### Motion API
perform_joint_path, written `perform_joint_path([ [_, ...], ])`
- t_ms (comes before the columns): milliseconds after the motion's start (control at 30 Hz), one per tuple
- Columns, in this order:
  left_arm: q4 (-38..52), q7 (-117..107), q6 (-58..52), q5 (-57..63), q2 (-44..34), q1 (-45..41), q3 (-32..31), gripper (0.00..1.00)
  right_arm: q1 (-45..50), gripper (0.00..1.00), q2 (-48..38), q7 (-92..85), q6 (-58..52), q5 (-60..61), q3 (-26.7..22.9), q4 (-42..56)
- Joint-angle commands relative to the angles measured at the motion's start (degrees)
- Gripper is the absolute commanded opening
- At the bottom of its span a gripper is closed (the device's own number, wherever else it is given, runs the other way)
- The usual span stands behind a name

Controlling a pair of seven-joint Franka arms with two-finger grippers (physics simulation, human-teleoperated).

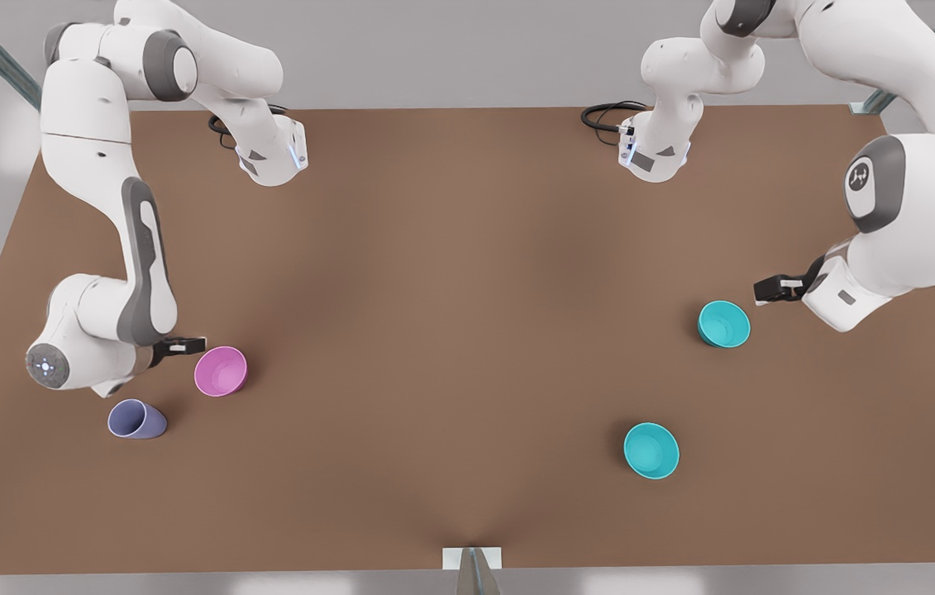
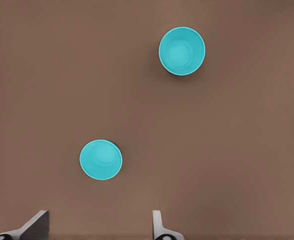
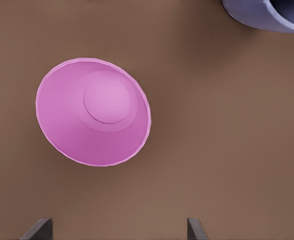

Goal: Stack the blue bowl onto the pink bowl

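Two look-alike teal-blue bowls stand upright on the front view's right: one [image 1: 723, 324] [image 2: 101, 159] just beside my left gripper [image 1: 769, 289] [image 2: 97, 227], the other [image 1: 651, 450] [image 2: 181, 51] farther toward the front edge. My left gripper is open and holds nothing, a short way off the nearer bowl. The pink bowl [image 1: 221, 371] [image 3: 93, 111] stands upright on the front view's left. My right gripper [image 1: 186, 345] [image 3: 118, 229] hovers open close beside it, not touching it.
A lavender tapered cup [image 1: 136, 419] [image 3: 266, 14] stands upright just in front of the pink bowl. The brown table [image 1: 450, 314] stretches wide between the two arms. Cables lie near the arm bases at the back.
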Motion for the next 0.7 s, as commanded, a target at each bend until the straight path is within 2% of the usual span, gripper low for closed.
perform_joint_path([
  [0,0.0,-0.1,-0.2,0.1,-0.1,0.1,0.0,1.00,-0.1,1.00,0.7,2.8,11.4,1.8,0.0,-0.6],
  [167,0.0,-0.2,-0.3,0.1,0.0,0.0,0.0,1.00,0.0,1.00,2.1,5.4,14.3,1.8,0.0,-1.0],
  [500,-0.1,-0.2,-0.4,0.1,0.4,0.1,0.0,1.00,-0.8,1.00,-1.1,6.8,20.7,1.9,0.0,-12.3],
  [667,-0.1,0.0,-0.8,0.0,0.4,0.1,0.0,1.00,-1.3,1.00,0.6,8.7,21.7,4.2,0.0,-12.7],
])
